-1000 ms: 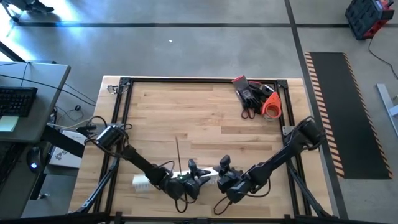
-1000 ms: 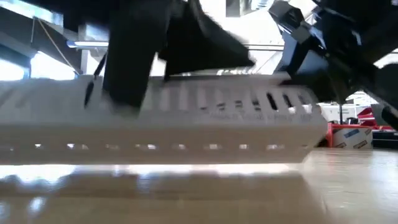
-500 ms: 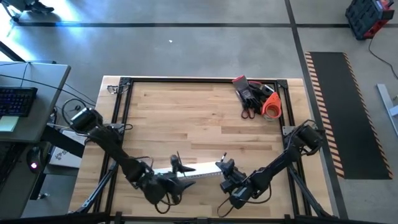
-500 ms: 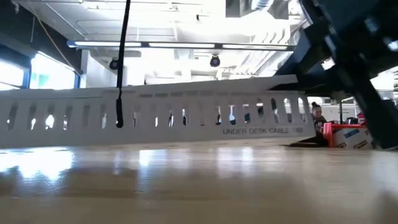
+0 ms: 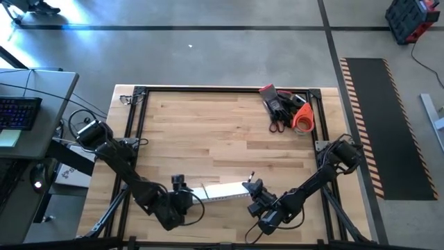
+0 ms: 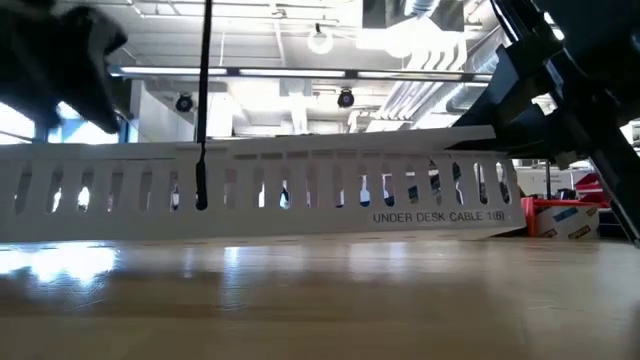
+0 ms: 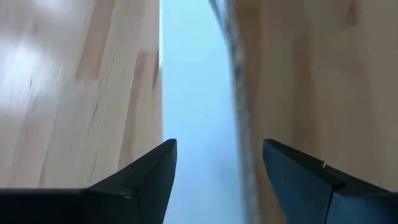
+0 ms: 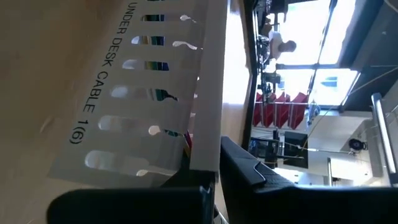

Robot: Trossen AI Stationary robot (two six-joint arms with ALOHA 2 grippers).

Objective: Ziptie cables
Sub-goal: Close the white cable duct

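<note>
White slotted cable tray [image 5: 223,192] lay on wooden table [image 5: 222,132]. Right gripper [image 5: 252,189] was clamped on tray's right end. Left gripper [image 5: 182,189] sat over tray's left part, fingers [image 7: 148,169] apart, empty. Cables couldn't be made out. Tool heap [image 5: 286,107] lay well away from tray.

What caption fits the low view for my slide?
Right gripper holds one end of the slotted white cable channel on the wooden table.

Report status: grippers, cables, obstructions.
Left gripper open over the white cable channel. Right gripper shut on the channel's end. Cables not identifiable; a thin dark strand hangs before the channel. Tool heap at far corner.
</note>
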